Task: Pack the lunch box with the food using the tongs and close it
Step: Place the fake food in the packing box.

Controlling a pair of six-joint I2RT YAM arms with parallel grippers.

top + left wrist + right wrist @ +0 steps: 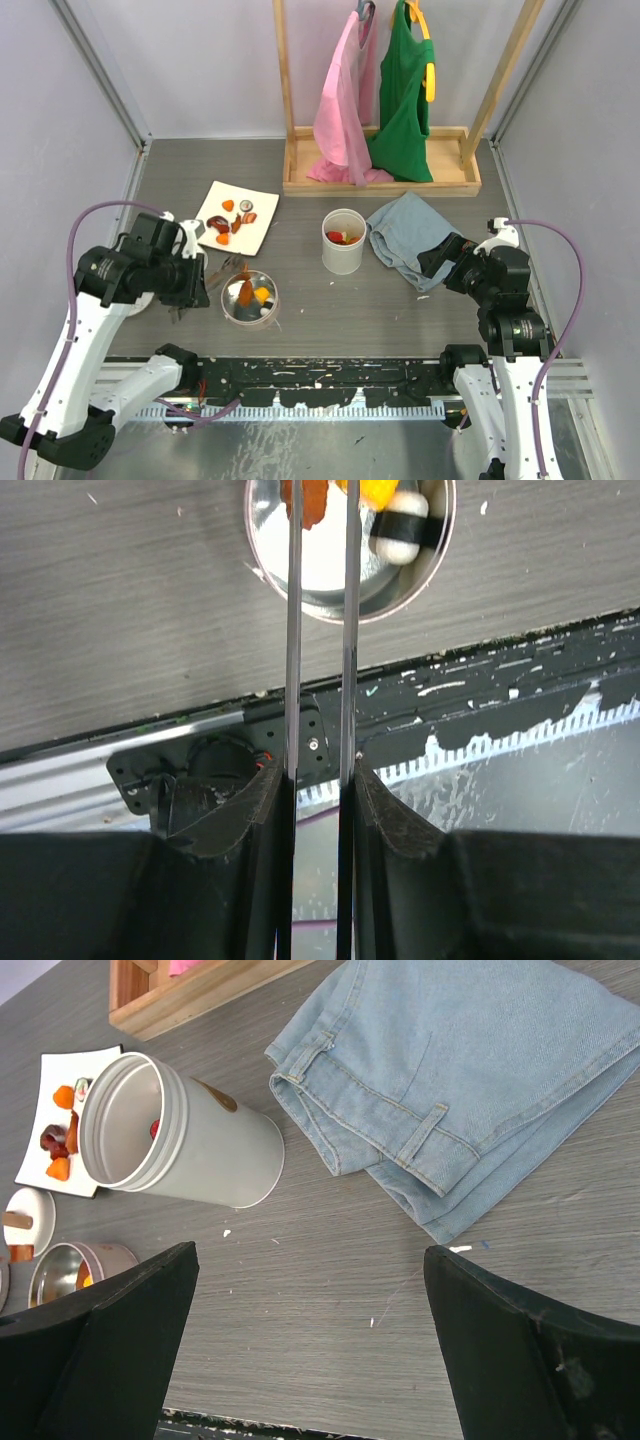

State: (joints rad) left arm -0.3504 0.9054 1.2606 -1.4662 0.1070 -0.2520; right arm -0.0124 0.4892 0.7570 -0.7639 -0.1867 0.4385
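Tongs [293, 660] in left end effector [318, 780], pointing at tin [410, 592]

Glossy metal tongs [293, 630], shiny metal lunch box [400, 590], denim cloth [480, 1060], matt woodgrain table [330, 1260]

Grey table [330, 300], plate [265, 215], tin [237, 313], canister [342, 258], jeans [405, 235], rack [450, 185]

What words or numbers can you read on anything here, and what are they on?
None can be read.
The tall white container has a small brown mark on its side, too blurred to tell if it is writing.
The plate and the jeans show no writing.
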